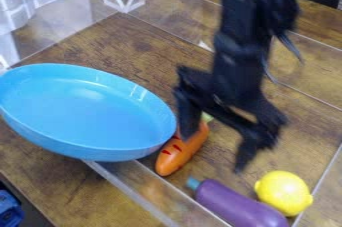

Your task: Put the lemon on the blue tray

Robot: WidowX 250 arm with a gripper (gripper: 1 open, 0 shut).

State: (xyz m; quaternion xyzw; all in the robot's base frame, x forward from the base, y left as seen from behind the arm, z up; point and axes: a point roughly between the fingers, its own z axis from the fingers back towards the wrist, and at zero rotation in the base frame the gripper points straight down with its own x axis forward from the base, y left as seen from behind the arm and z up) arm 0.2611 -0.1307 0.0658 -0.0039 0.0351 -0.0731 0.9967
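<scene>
The lemon (283,191) is a small glossy yellow fruit lying at the bottom right of the wooden table. The blue tray (54,141) is a large shallow oval dish at the left, with nothing in it. My gripper (214,139) hangs pointing down in the middle right of the view, open, its dark fingers (250,151) spread with nothing between them. It stands up and to the left of the lemon, apart from it, and its left finger covers the top of the carrot.
An orange carrot (178,151) lies against the tray's right rim. A purple eggplant (234,204) lies just left of the lemon, touching it. Clear plastic walls (127,186) fence the work area along the front and sides.
</scene>
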